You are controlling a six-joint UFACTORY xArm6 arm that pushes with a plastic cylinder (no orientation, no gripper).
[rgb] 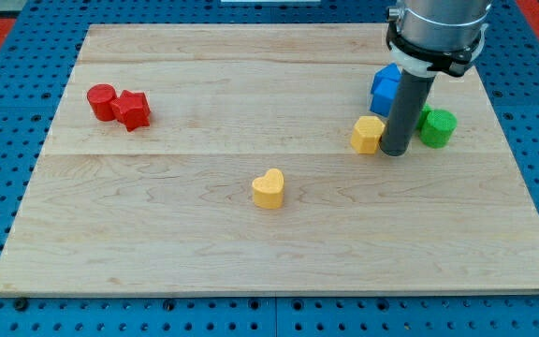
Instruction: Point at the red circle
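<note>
The red circle [101, 100] sits near the view's left edge of the wooden tabletop [204, 234], touching a second red block [133, 110] on its right whose shape I cannot quite make out, perhaps a star. Far across on the view's right, my tip [396, 152] rests on the wood between a yellow block [368, 134], just beside it on the left, and a green block [437, 127] on the right. The rod hides part of the green block and part of a blue block [386, 89] behind it, so their shapes are hard to read. The arm's grey body is cut off at the view's top. There is no gripper, only the bare rod holding nothing. A yellow heart [269, 188] lies alone near the middle. I see no writing or labels anywhere.
</note>
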